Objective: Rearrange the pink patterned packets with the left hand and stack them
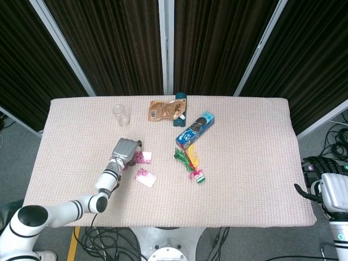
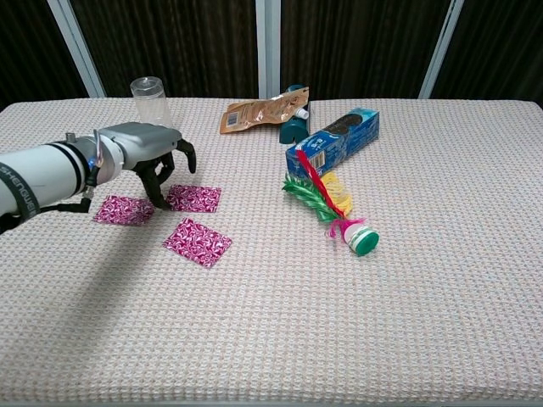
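This looks like a robotics lab or test cell, not a home. The tabletop (image 1: 250, 163) wears a woven pinkish cloth and stands alone on grey floor, backed by dark pleated curtains (image 1: 119, 43) hung between pale metal frame posts (image 1: 166, 46) well beyond the left robot hand (image 1: 125, 150). Loose black cables (image 1: 103, 239) lie tangled on the floor below the near edge, behind that robot hand's arm, and more cables (image 1: 337, 141) trail far off on the opposite side. A strip of yellow floor tape (image 1: 72, 247) shows beneath the arm. The goods beyond the robot hand are an unrelated mix, laid out like test props.
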`<action>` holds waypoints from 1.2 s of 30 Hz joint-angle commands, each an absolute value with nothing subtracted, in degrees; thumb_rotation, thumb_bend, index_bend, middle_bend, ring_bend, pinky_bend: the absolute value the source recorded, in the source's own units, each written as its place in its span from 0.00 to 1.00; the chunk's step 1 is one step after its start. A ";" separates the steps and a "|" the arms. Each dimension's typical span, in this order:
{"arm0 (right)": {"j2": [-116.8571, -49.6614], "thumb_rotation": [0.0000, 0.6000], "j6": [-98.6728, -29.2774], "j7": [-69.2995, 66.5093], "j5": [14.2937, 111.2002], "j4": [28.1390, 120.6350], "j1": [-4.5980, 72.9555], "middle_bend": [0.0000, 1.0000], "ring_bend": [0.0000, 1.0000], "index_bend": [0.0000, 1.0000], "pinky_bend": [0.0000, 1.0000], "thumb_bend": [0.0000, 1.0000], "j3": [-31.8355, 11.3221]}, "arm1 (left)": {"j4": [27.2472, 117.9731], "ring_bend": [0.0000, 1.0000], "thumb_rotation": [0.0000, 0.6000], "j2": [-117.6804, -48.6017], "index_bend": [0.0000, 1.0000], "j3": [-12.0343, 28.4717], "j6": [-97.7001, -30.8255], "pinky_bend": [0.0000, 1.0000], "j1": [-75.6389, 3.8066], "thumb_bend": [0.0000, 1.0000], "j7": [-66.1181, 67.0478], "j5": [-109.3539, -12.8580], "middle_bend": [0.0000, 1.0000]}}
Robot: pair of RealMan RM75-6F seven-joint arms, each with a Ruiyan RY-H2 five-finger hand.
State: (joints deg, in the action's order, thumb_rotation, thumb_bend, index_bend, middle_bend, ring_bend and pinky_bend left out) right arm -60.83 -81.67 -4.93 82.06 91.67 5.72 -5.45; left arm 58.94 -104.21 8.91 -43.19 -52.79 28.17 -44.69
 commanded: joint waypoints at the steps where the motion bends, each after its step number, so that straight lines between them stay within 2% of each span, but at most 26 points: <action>1: -60.82 0.80 -81.57 -5.01 81.91 91.57 5.69 0.20 0.14 0.23 0.14 0.13 -5.43 | 59.13 0.84 1.00 -104.87 0.38 9.32 -42.96 0.94 -53.07 0.19 29.20 -43.66 0.85; 22: -60.58 0.80 -81.61 -5.65 81.61 91.39 5.20 0.20 0.14 0.24 0.14 0.13 -5.28 | 56.28 0.84 1.00 -107.39 0.38 9.79 -42.47 0.94 -53.60 0.19 31.82 -41.87 0.85; 36: -60.68 0.80 -81.46 -5.75 81.59 91.22 5.16 0.20 0.14 0.24 0.14 0.13 -5.26 | 54.40 0.84 1.00 -108.52 0.49 10.11 -43.12 0.94 -52.77 0.25 30.80 -43.68 0.86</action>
